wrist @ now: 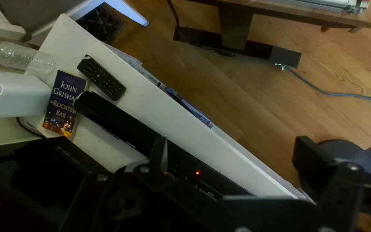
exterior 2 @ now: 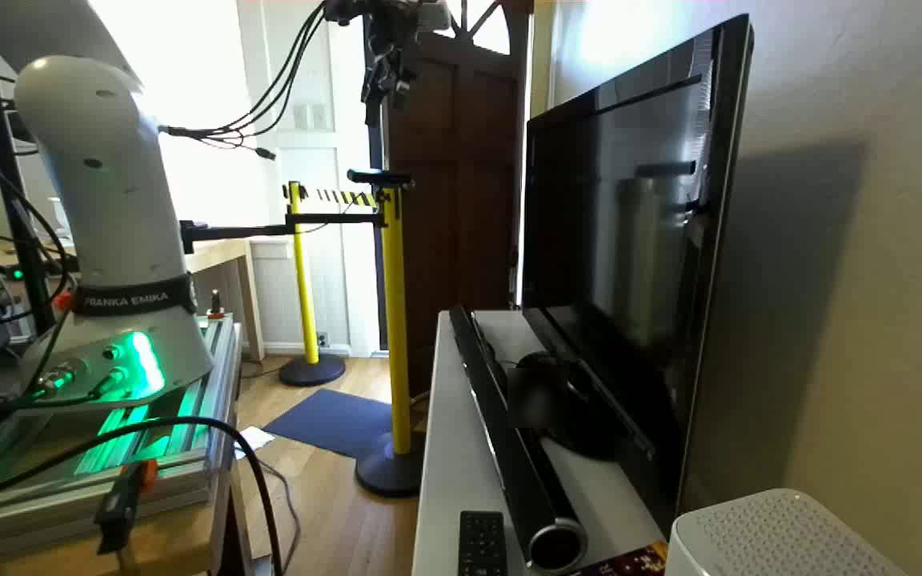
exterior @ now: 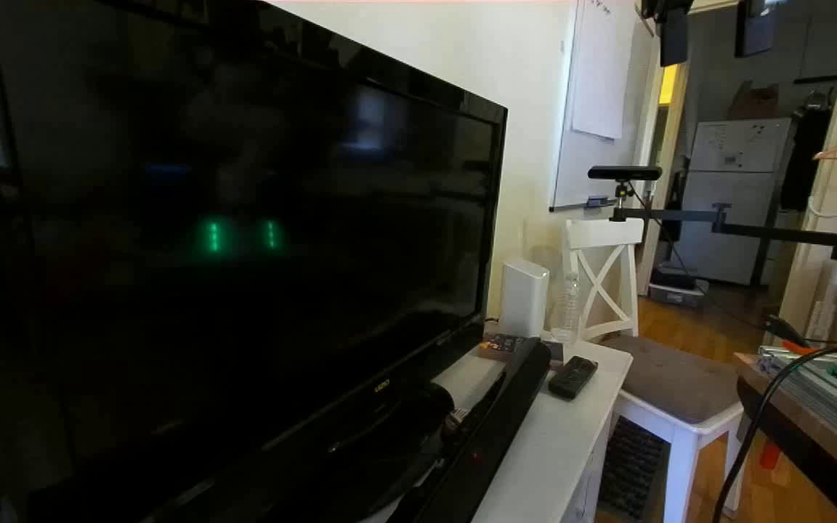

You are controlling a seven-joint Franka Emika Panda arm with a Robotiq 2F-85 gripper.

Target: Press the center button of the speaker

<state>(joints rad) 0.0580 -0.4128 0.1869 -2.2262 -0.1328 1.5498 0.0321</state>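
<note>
A book (wrist: 63, 103) reads "JOHN GRISHA", the surname partly covered, and "ROOSTER BAR"; a black band (exterior 2: 134, 297) on the white robot arm (exterior 2: 113, 192) says "FRANKA EMIKA"; the large television (exterior: 244, 189) shows "VIZIO" along its lower edge; marks on a hanging paper (exterior: 599, 80) are illegible

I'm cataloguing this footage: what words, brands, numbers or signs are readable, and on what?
"FRANKA EMIKA": robot arm's band.
"VIZIO", small: TV.
"JOHN GRISHA", name's end hidden: book.
"ROOSTER BAR", after a tiny blurred word: same book.
Too small or blurred: remote keys, writing on whiteboard sheet, marks on fridge.
</note>
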